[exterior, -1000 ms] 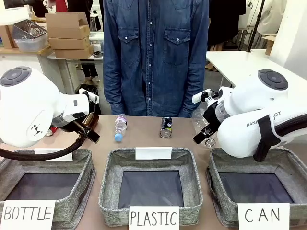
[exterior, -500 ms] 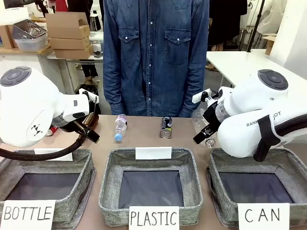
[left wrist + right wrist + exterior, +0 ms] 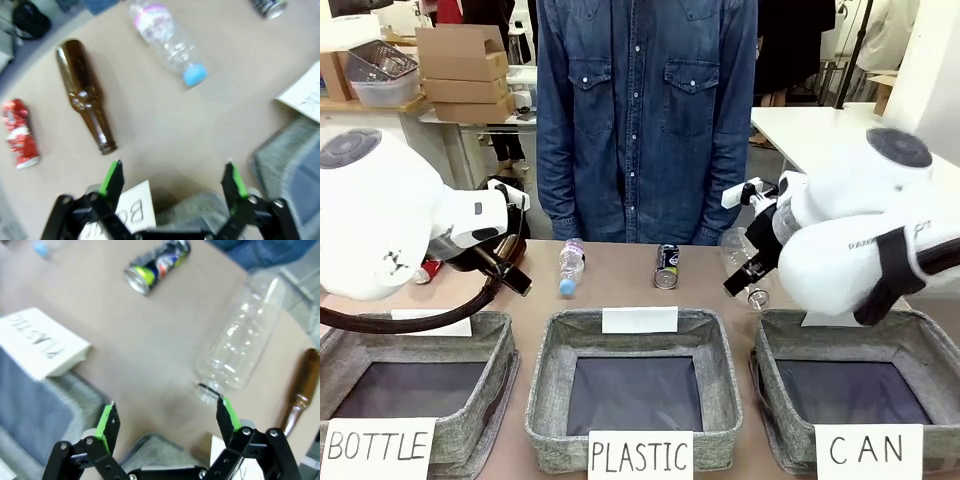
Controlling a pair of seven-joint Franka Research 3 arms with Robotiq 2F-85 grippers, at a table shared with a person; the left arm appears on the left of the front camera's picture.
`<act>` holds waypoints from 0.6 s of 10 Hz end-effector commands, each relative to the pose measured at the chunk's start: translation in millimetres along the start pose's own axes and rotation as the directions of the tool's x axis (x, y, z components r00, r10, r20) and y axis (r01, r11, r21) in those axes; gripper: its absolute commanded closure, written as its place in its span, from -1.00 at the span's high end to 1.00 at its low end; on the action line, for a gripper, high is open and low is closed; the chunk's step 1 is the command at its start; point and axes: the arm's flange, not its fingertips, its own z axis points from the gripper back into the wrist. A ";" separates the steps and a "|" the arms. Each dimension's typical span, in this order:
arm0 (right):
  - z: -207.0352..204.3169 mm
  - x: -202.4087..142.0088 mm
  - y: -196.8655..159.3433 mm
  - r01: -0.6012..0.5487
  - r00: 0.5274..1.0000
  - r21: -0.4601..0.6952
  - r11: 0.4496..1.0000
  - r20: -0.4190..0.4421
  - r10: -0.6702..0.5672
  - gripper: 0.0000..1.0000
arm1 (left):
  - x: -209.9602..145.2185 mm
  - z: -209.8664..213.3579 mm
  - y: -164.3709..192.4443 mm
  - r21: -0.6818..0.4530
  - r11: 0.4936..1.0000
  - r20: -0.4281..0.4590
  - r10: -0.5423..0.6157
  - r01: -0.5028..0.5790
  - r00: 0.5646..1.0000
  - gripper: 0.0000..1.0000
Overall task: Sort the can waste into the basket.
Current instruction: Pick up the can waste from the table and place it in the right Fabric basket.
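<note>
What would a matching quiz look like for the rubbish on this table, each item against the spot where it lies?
Items:
1. crushed red can
2. black can
3. blue-capped plastic bottle
4. large clear plastic bottle

Places:
A. right side, beyond the CAN basket
B. far left, beside the brown glass bottle
C. centre, beyond the right half of the PLASTIC basket
D. between the brown glass bottle and the black can

Pairs: 1-B, 2-C, 3-D, 4-A

- crushed red can (image 3: 20, 134): lying on its side, far left
- black can (image 3: 666, 266): lying on side, centre
- grey basket (image 3: 765, 372) w/ "CAN" sign: sitting front right
</note>
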 end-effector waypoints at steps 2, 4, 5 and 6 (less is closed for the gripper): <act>159.8 -41.5 14.7 -0.005 0.993 0.059 0.998 0.115 -0.001 1.00 | -51.1 139.4 -37.3 0.046 0.995 0.078 -0.094 0.091 0.992 1.00; 109.0 4.9 9.1 0.009 0.997 0.037 0.999 0.074 -0.012 1.00 | 14.8 90.3 -19.0 0.014 0.998 0.040 -0.062 0.061 0.997 1.00; 160.3 -2.0 12.2 -0.002 0.992 -0.003 1.000 0.126 0.002 1.00 | 14.7 134.8 -26.6 0.064 0.993 0.078 -0.102 0.097 0.992 1.00; 145.9 -5.3 6.4 -0.007 0.997 0.070 0.998 0.081 0.001 1.00 | 18.8 118.7 -25.6 -0.092 0.980 -0.031 -0.178 0.175 0.984 1.00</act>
